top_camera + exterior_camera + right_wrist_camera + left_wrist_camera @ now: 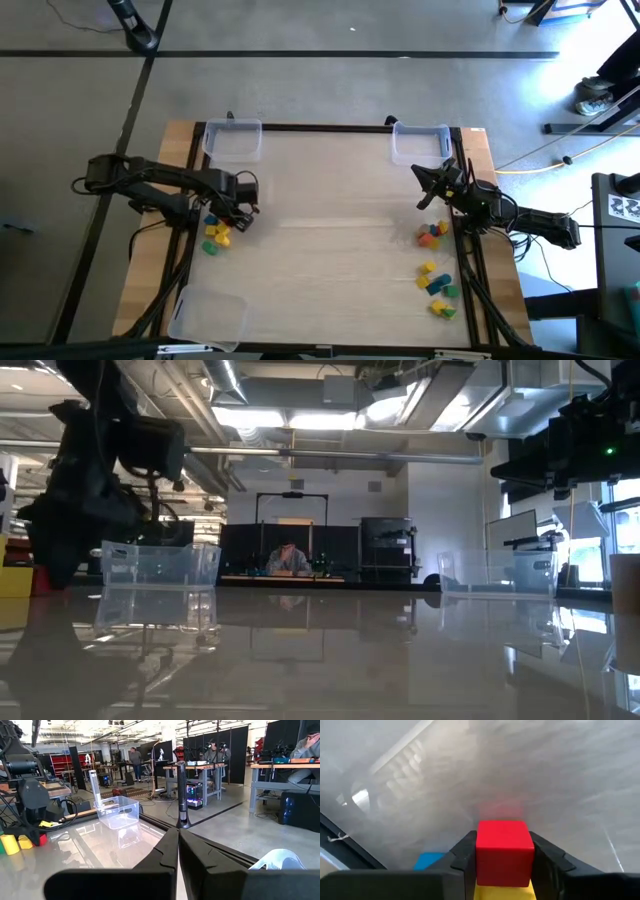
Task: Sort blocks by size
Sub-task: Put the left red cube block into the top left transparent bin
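Note:
My left gripper [240, 208] is at the table's left side, shut on a red block [503, 851]. A yellow block [504, 892] shows right under the red one and a blue block [429, 860] lies beside it. A small heap of yellow, green and blue blocks [215, 236] lies next to this gripper. My right gripper [178, 832] is shut and empty, above the table's right side [430, 192]. Below it lie an orange and red group of blocks [432, 235] and a yellow, blue and green group [438, 285]. My left gripper pinches the red block by two opposite side faces [479, 854] between its two fingers. The block sits square between them. Whether it rests on the yellow block below or is lifted clear, I cannot tell.
Two clear plastic trays stand at the far edge, one left [232, 140] and one right [420, 143]. A third clear tray [208, 318] is at the near left corner. The table's middle [330, 230] is bare and shiny. People sit at desks in the room behind.

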